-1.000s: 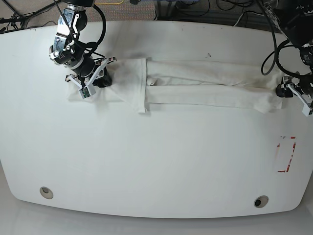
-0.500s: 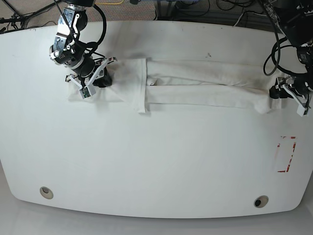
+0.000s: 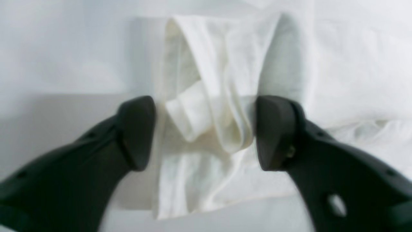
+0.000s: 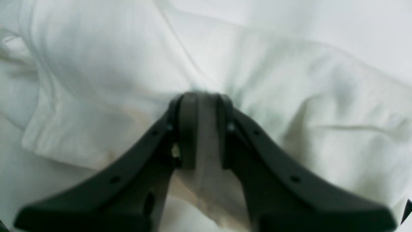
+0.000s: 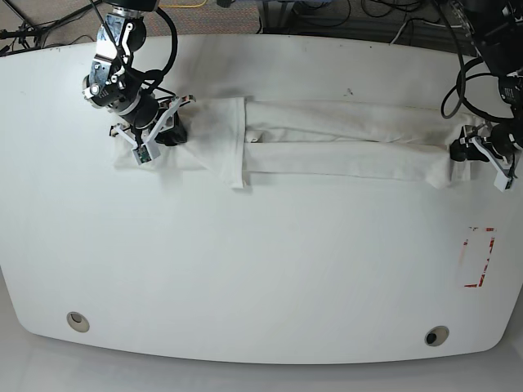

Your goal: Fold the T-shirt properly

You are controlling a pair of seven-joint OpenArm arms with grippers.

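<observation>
The white T-shirt [image 5: 343, 139] lies folded into a long narrow strip across the far half of the table, with no print showing. My right gripper [image 5: 167, 129] is at the strip's left end, shut on a pinch of its cloth [image 4: 273, 106]; the fingers [image 4: 188, 129] press together on the fabric. My left gripper [image 5: 459, 152] is at the strip's right end. Its jaws are open and straddle a bunched fold of the shirt's edge [image 3: 209, 106], with the fingertips [image 3: 273, 129] on either side of it and low over the table.
The white table [image 5: 261, 269] has a red-taped rectangle [image 5: 479, 258] near its right edge and two round holes [image 5: 78, 320] [image 5: 435, 336] near the front. Black cables hang behind the far edge by both arms.
My left gripper has moved in slightly at the shirt's right end. The right gripper and the shirt have not moved.
</observation>
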